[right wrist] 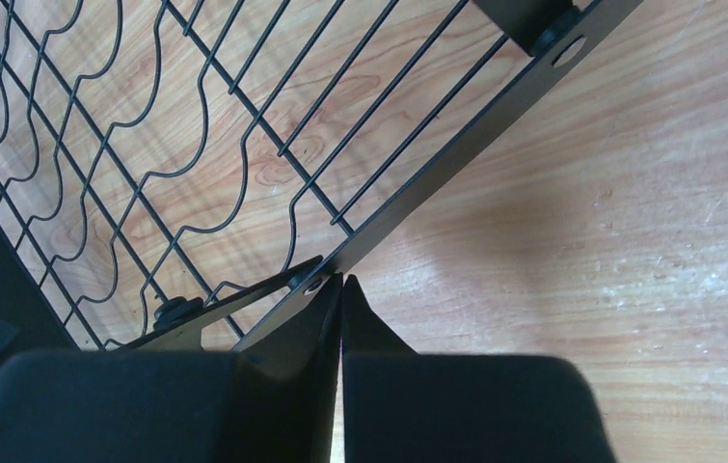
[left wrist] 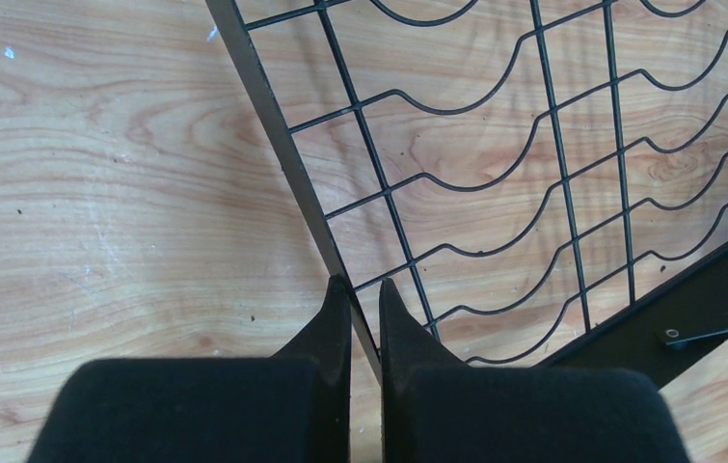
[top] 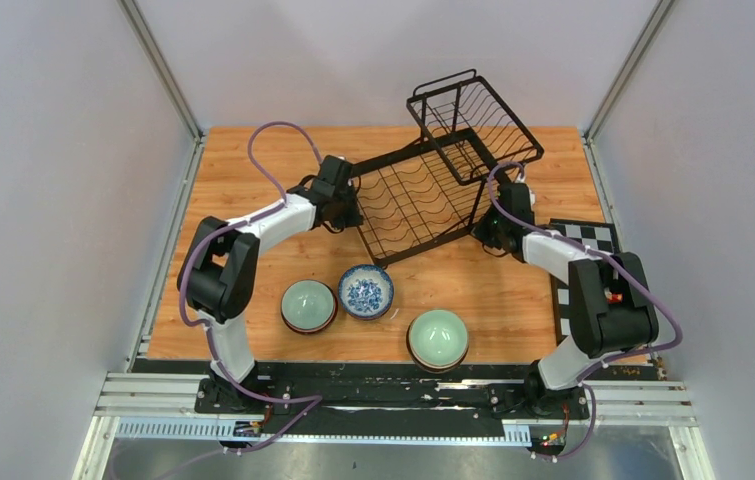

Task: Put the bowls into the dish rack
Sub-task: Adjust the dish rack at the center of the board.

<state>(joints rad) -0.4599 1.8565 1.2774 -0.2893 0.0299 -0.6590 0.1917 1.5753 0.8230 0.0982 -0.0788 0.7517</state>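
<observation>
The black wire dish rack (top: 408,195) stands at the back middle of the table, with its basket tier (top: 473,115) raised behind. My left gripper (top: 351,215) is at its left edge; in the left wrist view the gripper (left wrist: 362,287) is shut on the rack's frame bar (left wrist: 271,116). My right gripper (top: 486,228) is at the rack's near right corner; in the right wrist view it (right wrist: 340,282) is shut, tips against the frame bar (right wrist: 475,140), nothing visible between them. Two celadon bowls (top: 309,305) (top: 438,338) and a blue-and-white bowl (top: 366,291) sit in front.
A black-and-white checkered board (top: 583,240) lies at the table's right edge under the right arm. Metal rails and walls border the wooden table (top: 233,180) on the left, right and back.
</observation>
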